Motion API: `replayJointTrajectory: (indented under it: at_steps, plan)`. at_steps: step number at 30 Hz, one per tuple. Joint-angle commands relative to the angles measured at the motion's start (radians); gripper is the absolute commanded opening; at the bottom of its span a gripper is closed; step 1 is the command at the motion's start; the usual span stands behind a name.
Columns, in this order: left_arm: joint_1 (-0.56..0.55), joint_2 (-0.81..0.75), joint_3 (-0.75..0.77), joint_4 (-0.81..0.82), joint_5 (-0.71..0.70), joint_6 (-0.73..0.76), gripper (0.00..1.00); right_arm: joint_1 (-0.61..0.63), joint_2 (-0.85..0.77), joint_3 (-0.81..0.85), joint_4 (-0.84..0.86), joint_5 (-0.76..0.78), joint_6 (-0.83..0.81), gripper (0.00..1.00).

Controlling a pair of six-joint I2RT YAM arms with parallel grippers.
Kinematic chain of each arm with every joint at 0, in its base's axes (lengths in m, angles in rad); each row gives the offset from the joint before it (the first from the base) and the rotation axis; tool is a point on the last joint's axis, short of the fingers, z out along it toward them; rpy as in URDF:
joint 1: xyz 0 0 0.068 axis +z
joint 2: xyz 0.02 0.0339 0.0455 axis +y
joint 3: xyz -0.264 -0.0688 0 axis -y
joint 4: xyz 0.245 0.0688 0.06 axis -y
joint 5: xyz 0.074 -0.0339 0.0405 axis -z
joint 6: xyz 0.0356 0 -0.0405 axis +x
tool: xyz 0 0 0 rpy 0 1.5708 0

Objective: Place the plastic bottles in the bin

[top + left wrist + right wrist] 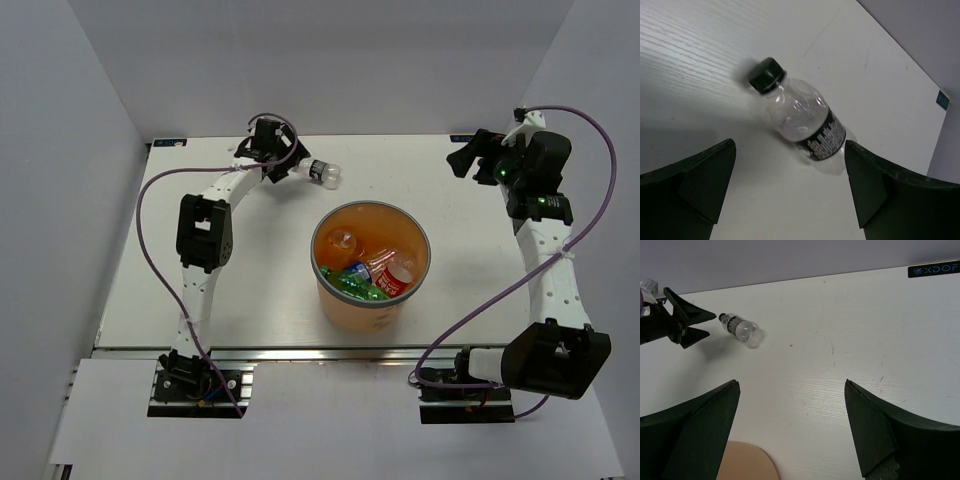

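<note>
A clear bottle with a black cap and dark label lies on its side on the table at the back, left of centre. My left gripper is open at its cap end; in the left wrist view the bottle lies just ahead of the open gripper, its base close to the right fingertip, not gripped. The orange bin stands mid-table and holds a green bottle, a red-labelled one and others. My right gripper is open and empty at the back right, open over bare table.
The right wrist view shows the bottle far off with the left gripper beside it, and a bit of the bin's edge at the bottom. White walls enclose the table on three sides. Purple cables loop off both arms.
</note>
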Motion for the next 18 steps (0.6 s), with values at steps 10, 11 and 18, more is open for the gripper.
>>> replayJointTrajectory:
  at_steps: [10, 11, 18]
  plan:
    - [-0.05, 0.182, 0.22, -0.025, -0.197, -0.209, 0.98, -0.046, -0.018, 0.013, 0.017, 0.041, -0.014, 0.89]
    - [-0.054, 0.196, 0.255, -0.033, -0.235, -0.213, 0.98, -0.049, -0.016, 0.01, 0.017, 0.044, -0.012, 0.89]
    - [-0.069, 0.277, 0.308, -0.015, -0.262, -0.251, 0.98, -0.055, -0.003, 0.001, 0.022, 0.044, -0.012, 0.89]
